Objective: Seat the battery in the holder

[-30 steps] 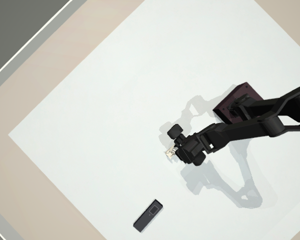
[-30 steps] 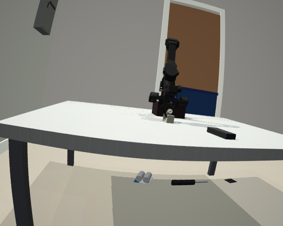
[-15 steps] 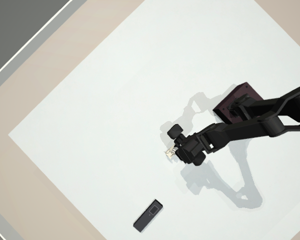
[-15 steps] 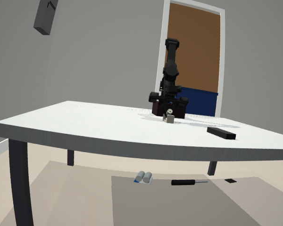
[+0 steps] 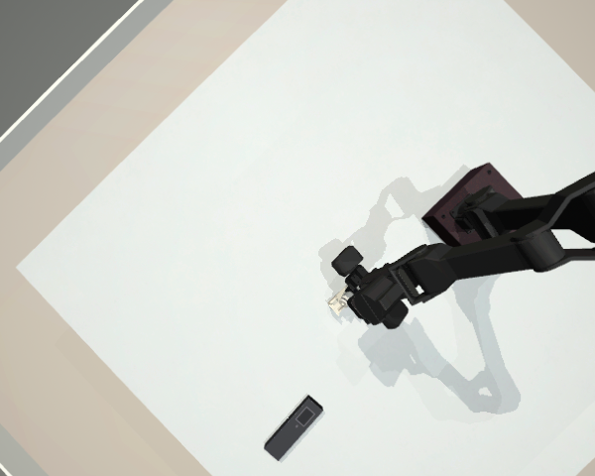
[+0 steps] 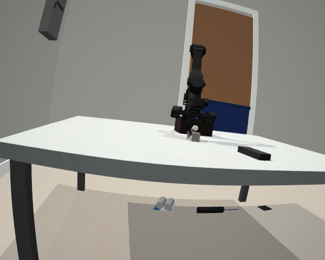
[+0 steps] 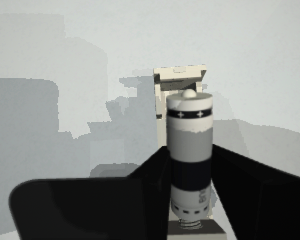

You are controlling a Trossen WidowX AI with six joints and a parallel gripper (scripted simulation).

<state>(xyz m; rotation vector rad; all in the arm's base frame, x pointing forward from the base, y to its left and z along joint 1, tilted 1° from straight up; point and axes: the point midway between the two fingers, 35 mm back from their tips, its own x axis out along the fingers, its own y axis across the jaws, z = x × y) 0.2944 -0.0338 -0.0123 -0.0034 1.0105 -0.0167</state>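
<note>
The battery [image 7: 191, 145] [image 6: 195, 128] is white and grey with a dark band. My gripper [image 7: 187, 152] is shut on it around its middle. Its terminal end is raised and points toward the lip, above the holder. Its flat end is low, by the spring [image 7: 190, 223] at the near end of the holder. Whether it presses on the spring I cannot tell. The cream holder [image 7: 180, 75] [image 5: 334, 304] [image 6: 195, 136] stands on the table, its lipped end at the top of the wrist view. The battery and fingers hide most of its channel.
A dark oblong box [image 5: 293, 427] [image 6: 253, 153] lies on the table [image 5: 184, 230] [image 6: 115, 140], away from the holder. The arm's dark red base block [image 5: 441, 215] stands behind the gripper. Two grey cylinders [image 6: 164, 203] and a screwdriver [image 6: 210, 209] lie below the table.
</note>
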